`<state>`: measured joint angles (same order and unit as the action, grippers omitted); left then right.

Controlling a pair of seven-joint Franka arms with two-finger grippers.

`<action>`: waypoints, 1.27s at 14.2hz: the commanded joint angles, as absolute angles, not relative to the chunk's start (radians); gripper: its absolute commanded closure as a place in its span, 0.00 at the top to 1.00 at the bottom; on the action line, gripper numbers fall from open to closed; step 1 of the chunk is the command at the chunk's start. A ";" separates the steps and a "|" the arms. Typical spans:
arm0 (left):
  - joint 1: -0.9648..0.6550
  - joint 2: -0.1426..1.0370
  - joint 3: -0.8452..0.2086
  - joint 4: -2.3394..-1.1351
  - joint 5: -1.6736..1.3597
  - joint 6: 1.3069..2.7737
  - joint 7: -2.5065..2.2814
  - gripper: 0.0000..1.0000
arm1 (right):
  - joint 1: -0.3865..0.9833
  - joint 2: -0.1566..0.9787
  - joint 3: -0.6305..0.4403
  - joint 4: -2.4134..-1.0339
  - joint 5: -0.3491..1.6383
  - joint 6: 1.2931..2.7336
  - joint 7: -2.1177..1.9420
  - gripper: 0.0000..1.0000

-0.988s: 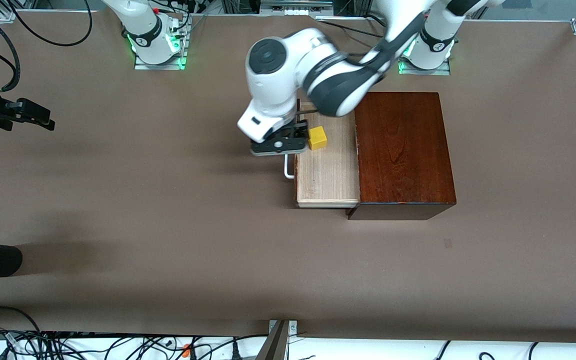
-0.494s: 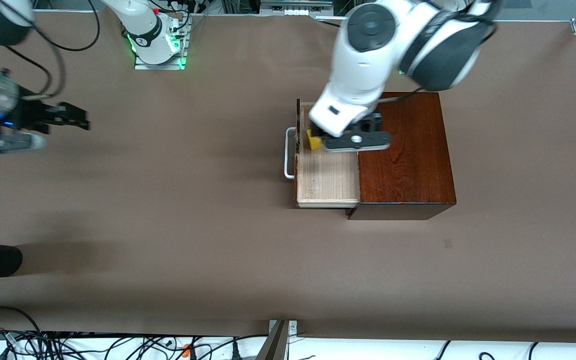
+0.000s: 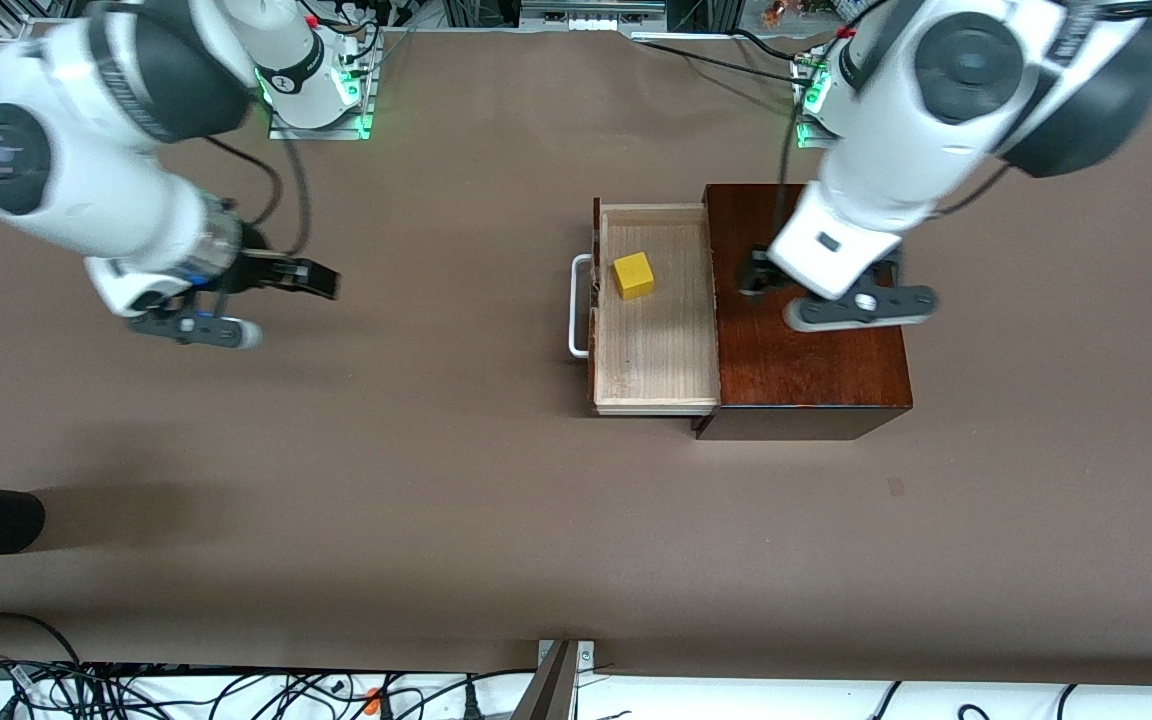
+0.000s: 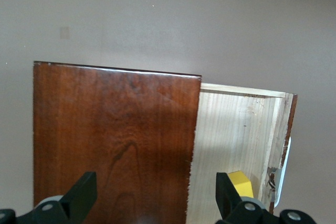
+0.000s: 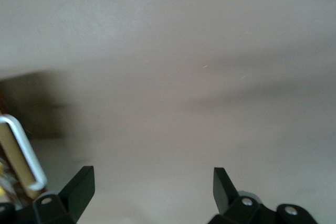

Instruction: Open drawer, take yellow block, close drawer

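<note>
The drawer [image 3: 656, 330] stands pulled out of the dark wooden box [image 3: 806, 310] toward the right arm's end of the table [image 3: 496, 520], its white bar handle [image 3: 576, 305] leading. The yellow block [image 3: 633, 275] lies in the drawer's pale tray, in the half farther from the front camera and close to the drawer front. The left arm reaches from its base and bends down over the box, so that the left gripper [image 3: 774, 285] hangs above the box top with its fingers [image 4: 84, 195] spread wide and nothing between them. The right arm is held high, its right gripper [image 3: 308, 282] over bare table between its base and the drawer, pointing almost straight down, fingers [image 5: 79, 184] wide apart and empty.
</note>
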<state>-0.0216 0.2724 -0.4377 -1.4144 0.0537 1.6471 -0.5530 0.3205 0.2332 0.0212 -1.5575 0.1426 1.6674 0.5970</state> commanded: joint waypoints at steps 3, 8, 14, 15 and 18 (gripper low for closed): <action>-0.054 0.140 -0.218 -1.471 -0.054 1.557 -0.327 1.00 | 0.498 0.339 0.011 -1.411 0.153 1.706 1.073 1.00; -0.143 0.011 0.007 -1.592 -0.083 1.542 -0.105 1.00 | 0.662 0.403 0.012 -1.370 0.156 1.868 1.544 1.00; -0.130 -0.029 0.066 -1.629 -0.061 1.543 -0.006 1.00 | 0.824 0.590 0.003 -1.195 0.121 1.905 1.960 1.00; -0.130 -0.025 0.064 -1.621 -0.061 1.543 -0.012 1.00 | 0.839 0.615 0.002 -1.175 0.121 1.917 1.997 1.00; -0.118 -0.023 0.045 -1.620 -0.057 1.543 -0.015 1.00 | 0.891 0.678 -0.002 -1.154 0.095 1.956 2.051 1.00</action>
<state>-0.1255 -0.0072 0.0584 -1.6061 -0.0559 1.5323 -0.0276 0.8503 0.6190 0.0158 -1.2182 0.1283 1.9538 2.0039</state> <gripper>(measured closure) 0.000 0.000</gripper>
